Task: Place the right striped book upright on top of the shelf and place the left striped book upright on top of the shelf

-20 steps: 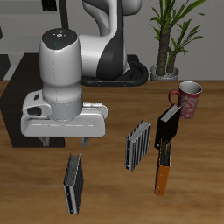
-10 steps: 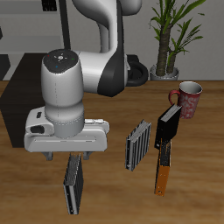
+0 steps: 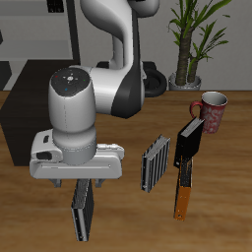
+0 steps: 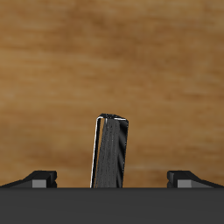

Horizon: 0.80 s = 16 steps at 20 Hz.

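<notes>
The right striped book (image 3: pixel 82 211) stands upright on the wooden table near the front edge, dark with thin pale stripes. My gripper (image 3: pixel 88 183) hangs directly above it, open, with a finger on each side of its top. In the wrist view the same right striped book (image 4: pixel 112 150) sits centred between my two fingertips (image 4: pixel 39 178), not touched by either. The left striped book (image 3: pixel 155 162) stands upright, tilted, in the middle of the table. The shelf (image 3: pixel 22 110), a low matte black box, stands farther back beside my arm.
A black book (image 3: pixel 189 144) and an orange-brown book (image 3: pixel 182 193) stand close beside the left striped book. A red mug (image 3: pixel 212 110) sits behind them. A potted plant (image 3: pixel 193 39) stands at the back.
My gripper has come down and toward the table's front edge, closing in over the right striped book. Both books have stayed put.
</notes>
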{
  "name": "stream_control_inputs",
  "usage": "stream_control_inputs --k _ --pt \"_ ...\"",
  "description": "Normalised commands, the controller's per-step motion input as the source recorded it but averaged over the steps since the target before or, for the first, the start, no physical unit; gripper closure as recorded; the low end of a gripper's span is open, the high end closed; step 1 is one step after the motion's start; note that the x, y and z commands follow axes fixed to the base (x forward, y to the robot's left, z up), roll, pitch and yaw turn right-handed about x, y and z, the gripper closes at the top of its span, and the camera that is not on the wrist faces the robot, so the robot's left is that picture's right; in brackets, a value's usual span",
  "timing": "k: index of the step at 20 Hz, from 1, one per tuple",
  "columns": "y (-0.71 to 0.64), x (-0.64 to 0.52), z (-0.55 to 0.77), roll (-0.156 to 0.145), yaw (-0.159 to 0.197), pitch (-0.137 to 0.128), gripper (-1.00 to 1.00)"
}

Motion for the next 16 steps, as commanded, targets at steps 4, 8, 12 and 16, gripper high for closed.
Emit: stream_control_inputs --k 4,8,12,16 --pt "0.04 0.01 -0.31 -0.003 0.017 -0.003 -1.0" --pt "0.01 0.02 -0.3 -0.011 -0.026 0.016 -1.0" --pt "0.03 0.01 -0.44 0.007 -0.028 0.043 -1.0" --pt "0.03 -0.01 -0.16 -0.006 0.014 0.011 1.0"
